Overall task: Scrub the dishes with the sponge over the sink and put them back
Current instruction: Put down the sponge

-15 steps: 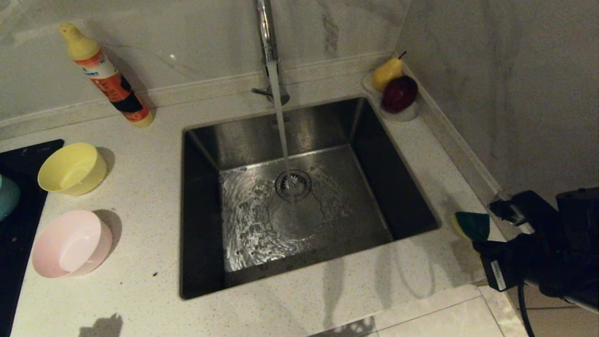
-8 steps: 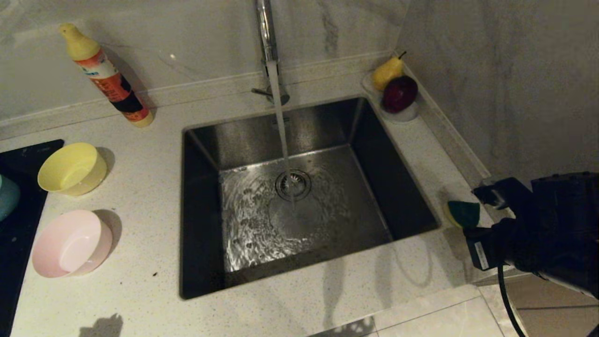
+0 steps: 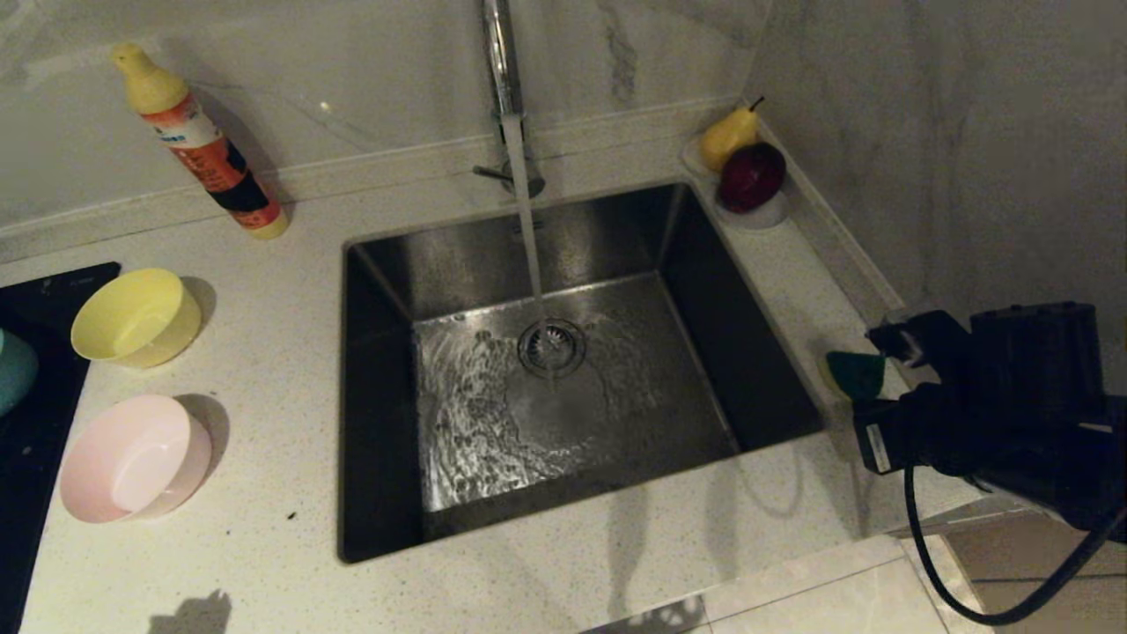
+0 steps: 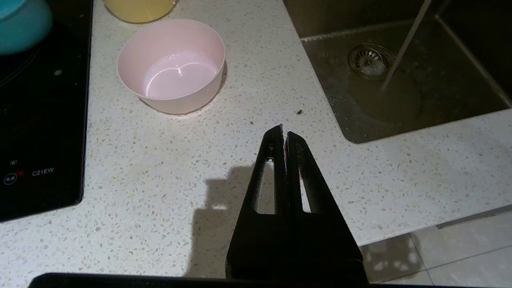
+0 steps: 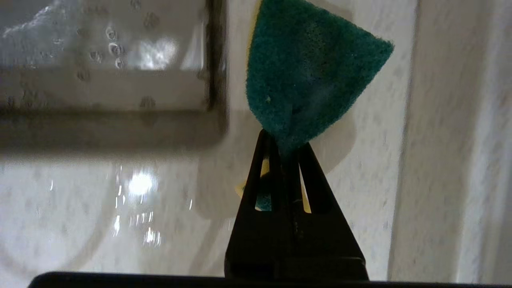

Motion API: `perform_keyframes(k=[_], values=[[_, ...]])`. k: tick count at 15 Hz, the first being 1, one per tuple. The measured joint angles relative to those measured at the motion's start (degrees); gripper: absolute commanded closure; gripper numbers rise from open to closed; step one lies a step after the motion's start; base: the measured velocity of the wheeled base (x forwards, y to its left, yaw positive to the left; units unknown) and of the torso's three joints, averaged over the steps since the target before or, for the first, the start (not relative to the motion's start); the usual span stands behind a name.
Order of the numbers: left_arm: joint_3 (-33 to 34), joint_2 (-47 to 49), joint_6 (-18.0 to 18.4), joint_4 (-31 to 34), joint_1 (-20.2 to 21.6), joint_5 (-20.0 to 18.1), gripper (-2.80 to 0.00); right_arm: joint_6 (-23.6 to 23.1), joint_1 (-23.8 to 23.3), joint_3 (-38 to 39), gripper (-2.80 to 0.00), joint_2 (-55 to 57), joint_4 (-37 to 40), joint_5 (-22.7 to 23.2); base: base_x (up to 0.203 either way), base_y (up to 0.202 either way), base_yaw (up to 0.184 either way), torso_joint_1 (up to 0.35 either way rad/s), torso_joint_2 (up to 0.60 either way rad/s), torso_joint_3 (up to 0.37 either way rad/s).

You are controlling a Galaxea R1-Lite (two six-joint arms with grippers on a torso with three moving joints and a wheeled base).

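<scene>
**Sink at the centre: sponge on one side, bowls on the other**

The sink [image 3: 563, 370], the largest thing here, sits in the middle of the worktop [image 3: 264, 352] with water running from the tap [image 3: 502, 62] onto its drain. Everything turns on which side of it things lie. The bowls stand well apart from the sink on its left: the yellow bowl [image 3: 136, 317] farther back, the pink bowl [image 3: 132, 458] nearer the front edge, and the blue bowl [image 3: 13, 370] beyond them on the black cooktop [image 3: 44, 396]. The sponge [image 3: 852, 374] is just beside the sink's right rim, pinched by one corner in the right tool [image 5: 286, 150], which is clenched on it, green face showing. The left tool [image 4: 285, 134] is clenched on nothing, over the worktop left of the sink, with the pink bowl nearest ahead of it. By my reading the left arm is far better placed to fetch a bowl to the basin.

The blue bowl is cut off at the edge in both views. From the head view, the arm hides the right tool's grip. No smears show on the pink bowl in this light.
</scene>
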Motion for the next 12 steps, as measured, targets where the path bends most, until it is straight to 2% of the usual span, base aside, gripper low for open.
perform_keyframes(k=[12], values=[[0.0, 0.02, 0.02, 0.02, 0.0, 0.02, 0.0, 0.05, 0.07, -4.48, 0.0, 4.28, -0.23, -0.61, 0.0, 0.0, 0.0, 0.0, 0.0, 0.0]])
